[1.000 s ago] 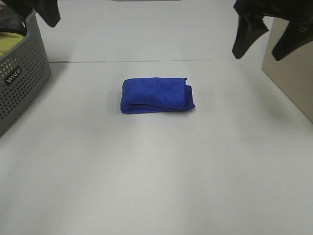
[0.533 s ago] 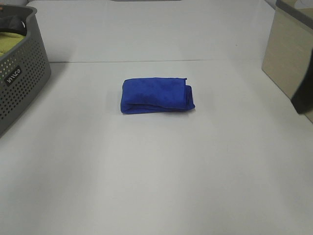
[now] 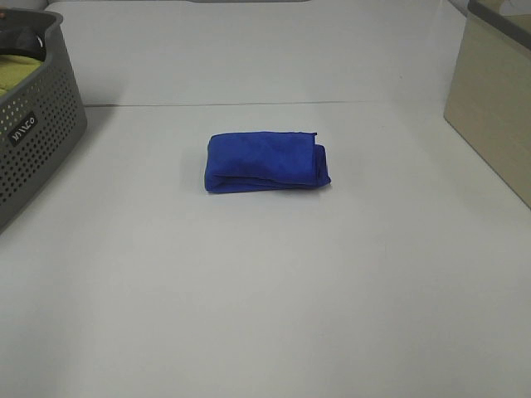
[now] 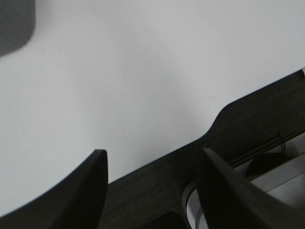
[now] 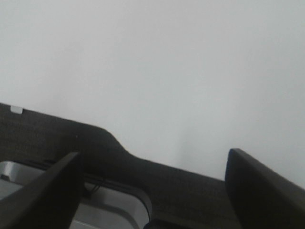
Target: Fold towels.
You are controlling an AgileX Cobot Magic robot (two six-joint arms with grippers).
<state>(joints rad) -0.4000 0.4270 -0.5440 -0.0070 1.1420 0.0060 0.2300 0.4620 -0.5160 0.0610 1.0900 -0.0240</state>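
The royal-blue towel (image 3: 265, 162) lies folded into a small thick rectangle on the white table (image 3: 265, 290), a little behind its middle. Neither gripper touches it, and neither arm shows in the exterior high view. In the left wrist view my left gripper (image 4: 153, 152) stands open with nothing between its dark fingers (image 4: 93, 191), over bare white surface and a dark edge. The right wrist view has my right gripper (image 5: 153, 153) open wide and empty too, with its fingers (image 5: 257, 186) over the same kind of white surface and dark edge.
A grey perforated basket (image 3: 37, 124) stands at the left edge with a yellow-green cloth (image 3: 15, 73) inside. A beige box (image 3: 494, 99) stands at the right edge. A dark strip with a metal part (image 4: 267, 143) crosses both wrist views.
Both arms have drawn back out of the exterior high view, from the top corners. The right one was last seen at the right edge. The towel has not moved.
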